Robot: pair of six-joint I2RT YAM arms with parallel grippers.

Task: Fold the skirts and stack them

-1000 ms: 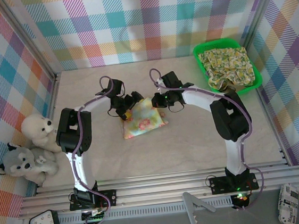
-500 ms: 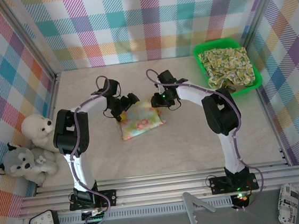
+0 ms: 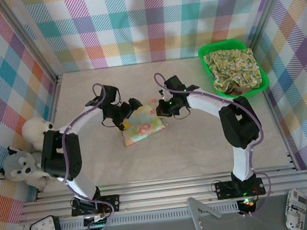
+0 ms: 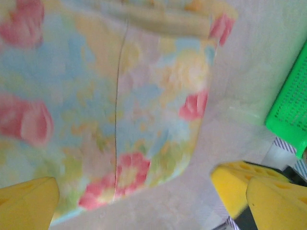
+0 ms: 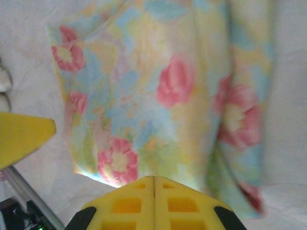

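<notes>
1. Two plush toys sit against the desk's left edge, a white one (image 3: 36, 130) and a grey one (image 3: 20, 168) nearer the near corner.
2. The left arm reaches from the near edge toward the middle of the desk. The left gripper (image 3: 127, 111) hangs at the left far corner of the folded skirt. In the left wrist view its yellow fingers (image 4: 26, 201) stand wide apart with nothing between them, the gripper (image 4: 134, 191) poised over the cloth's edge and the bare desk (image 4: 249, 62) beside it.
3. The pale yellow-pink floral skirt (image 3: 143, 124) lies folded into a small, slightly tilted rectangle at the centre of the desk, flat on the surface. The left wrist view shows a seam line running down it (image 4: 144, 120). In the right wrist view its pink flowers (image 5: 163, 96) spread across the frame.
4. The right gripper (image 3: 167, 107) hovers at the right far corner of that skirt. In the right wrist view its fingers (image 5: 24, 139) are closed together, the gripper (image 5: 103, 153) above the cloth's edge.
5. A green tray (image 3: 204, 51) sits in the far right corner of the desk, well apart from the folded skirt. A crumpled yellow-green floral skirt (image 3: 233, 67) fills it, and a darker olive patch of cloth (image 3: 230, 88) shows at the tray's near side.
</notes>
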